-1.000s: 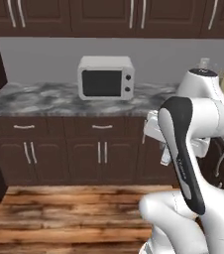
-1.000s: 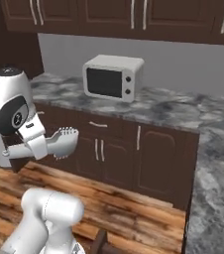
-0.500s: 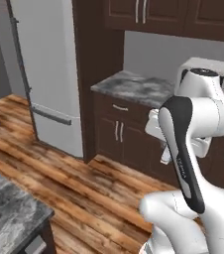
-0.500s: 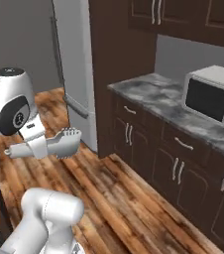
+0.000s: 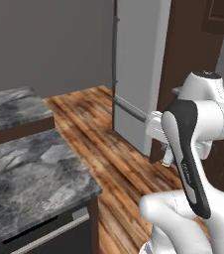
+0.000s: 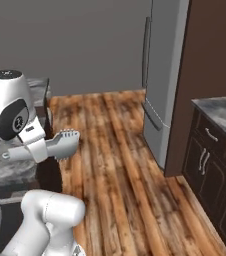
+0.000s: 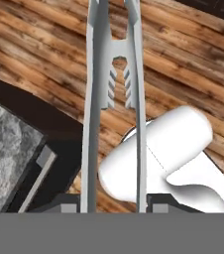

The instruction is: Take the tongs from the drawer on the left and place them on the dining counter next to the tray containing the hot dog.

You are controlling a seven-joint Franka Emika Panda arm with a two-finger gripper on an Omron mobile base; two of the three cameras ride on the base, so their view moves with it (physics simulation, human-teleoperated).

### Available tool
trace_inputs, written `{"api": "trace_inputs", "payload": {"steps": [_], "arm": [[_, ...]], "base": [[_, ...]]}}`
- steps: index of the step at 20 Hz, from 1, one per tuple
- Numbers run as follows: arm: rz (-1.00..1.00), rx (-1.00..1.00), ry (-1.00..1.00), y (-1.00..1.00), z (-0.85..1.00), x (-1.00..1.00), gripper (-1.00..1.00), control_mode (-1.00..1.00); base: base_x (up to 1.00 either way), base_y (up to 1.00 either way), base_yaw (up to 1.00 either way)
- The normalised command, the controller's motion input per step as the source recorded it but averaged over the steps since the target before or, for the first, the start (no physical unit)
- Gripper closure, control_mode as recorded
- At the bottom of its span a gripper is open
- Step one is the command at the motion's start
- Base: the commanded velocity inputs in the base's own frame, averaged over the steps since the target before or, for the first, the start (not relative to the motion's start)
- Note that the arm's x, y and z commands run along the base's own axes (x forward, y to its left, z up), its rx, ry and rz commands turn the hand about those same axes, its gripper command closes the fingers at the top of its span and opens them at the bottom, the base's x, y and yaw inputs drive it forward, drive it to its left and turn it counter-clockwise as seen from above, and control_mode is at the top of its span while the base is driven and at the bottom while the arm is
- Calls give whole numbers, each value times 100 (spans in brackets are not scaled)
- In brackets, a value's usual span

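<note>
Claw (image 7: 113,207) is clamped on the tongs (image 7: 113,99): both tong arms run up between the two fingertips in the hand view, scalloped tips pointing away from the hand. The right base view shows the tongs sticking out to the right of the hand, over the wood floor (image 6: 120,165). Nothing else is in the grip.

Step in hand, as I read it: the carry leg. Tongs are out of the drawer and the base is in transit. A marbled counter (image 5: 29,173) sits to the lower left in the left base view, fridge (image 5: 139,74) ahead. No tray or hot dog visible, so I can't confirm this is the dining counter.

Next move needs tray in view, then lower the tongs flat just beside it and release.
</note>
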Motion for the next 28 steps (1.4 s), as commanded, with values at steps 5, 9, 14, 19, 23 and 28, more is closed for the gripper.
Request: {"api": "trace_inputs", "payload": {"steps": [5, 9, 14, 19, 23, 28], "arm": [[0, 0, 0, 0, 0, 0, 100, 100], [0, 0, 0, 0, 0, 0, 100, 100], [0, 0, 0, 0, 0, 0, 100, 100], [0, 0, 0, 0, 0, 0, 100, 100], [0, 0, 0, 0, 0, 0, 100, 100], [0, 0, 0, 0, 0, 0, 100, 100]], "base": [[100, 60, 0], [96, -34, 0], [90, -100, 2], [53, -100, -7], [-61, -6, -3], [-61, -4, -46]]}}
